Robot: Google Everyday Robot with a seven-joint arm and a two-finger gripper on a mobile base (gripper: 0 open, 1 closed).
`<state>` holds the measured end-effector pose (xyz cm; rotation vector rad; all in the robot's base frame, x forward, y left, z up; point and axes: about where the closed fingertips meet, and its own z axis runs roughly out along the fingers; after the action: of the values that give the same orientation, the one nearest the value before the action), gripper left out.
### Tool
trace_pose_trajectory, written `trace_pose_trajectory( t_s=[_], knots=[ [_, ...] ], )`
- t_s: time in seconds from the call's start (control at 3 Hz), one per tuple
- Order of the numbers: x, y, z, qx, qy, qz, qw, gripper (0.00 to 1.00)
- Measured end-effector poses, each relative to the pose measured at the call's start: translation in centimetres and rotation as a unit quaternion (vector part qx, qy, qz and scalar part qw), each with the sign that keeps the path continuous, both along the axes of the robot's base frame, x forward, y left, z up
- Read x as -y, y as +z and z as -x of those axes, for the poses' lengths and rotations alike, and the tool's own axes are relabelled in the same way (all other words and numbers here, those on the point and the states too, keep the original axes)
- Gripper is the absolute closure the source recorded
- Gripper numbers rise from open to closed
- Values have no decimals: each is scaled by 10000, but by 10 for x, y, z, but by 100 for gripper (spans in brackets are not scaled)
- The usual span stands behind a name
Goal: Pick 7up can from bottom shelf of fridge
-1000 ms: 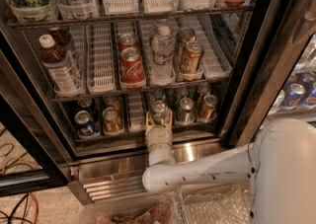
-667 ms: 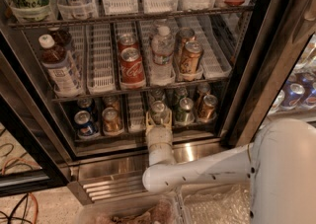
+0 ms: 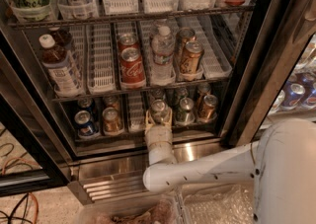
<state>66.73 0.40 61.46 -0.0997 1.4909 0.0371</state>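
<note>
Silver-topped and pale greenish-grey, the 7up can [image 3: 159, 105] stands at the front of the bottom shelf [image 3: 135, 114], just below the middle of the frame, upright in its white slotted lane. The gripper [image 3: 159, 115] is right at it. Its cream fingers [image 3: 149, 121] lie one on each side of the can's body, and as far as can be seen they are closed against it, with no gap showing on either side. The white arm [image 3: 207, 168] runs from the lower right of the frame, over the steel louvred base strip [image 3: 113, 186], and bends up into the fridge [image 3: 247, 70].

Just right of the held can stands a green can [image 3: 185, 111], very near the right-hand finger, and beyond it a gold-brown can [image 3: 208, 107]. To the left, past an empty lane, are another gold can [image 3: 112, 119] and the blue Pepsi can [image 3: 85, 123]. One rack up sit red cola cans [image 3: 132, 65] and a water bottle [image 3: 162, 55].

The reach and the grasp look done, but the can's base seems to rest on the shelf, so nothing is lifted yet. The can has yet to be raised a little and drawn straight out toward the bottom of the frame. That pull-out must clear the rack above and avoid nudging the green can.
</note>
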Motion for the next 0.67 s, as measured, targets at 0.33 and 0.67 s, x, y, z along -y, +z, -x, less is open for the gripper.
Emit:
trace_pose_trajectory(
  t_s=[0.33, 0.67],
  knots=[
    [3, 24, 3, 236, 43, -2, 9997, 100],
    [8, 48, 12, 481, 100, 11, 9988, 100]
  ],
)
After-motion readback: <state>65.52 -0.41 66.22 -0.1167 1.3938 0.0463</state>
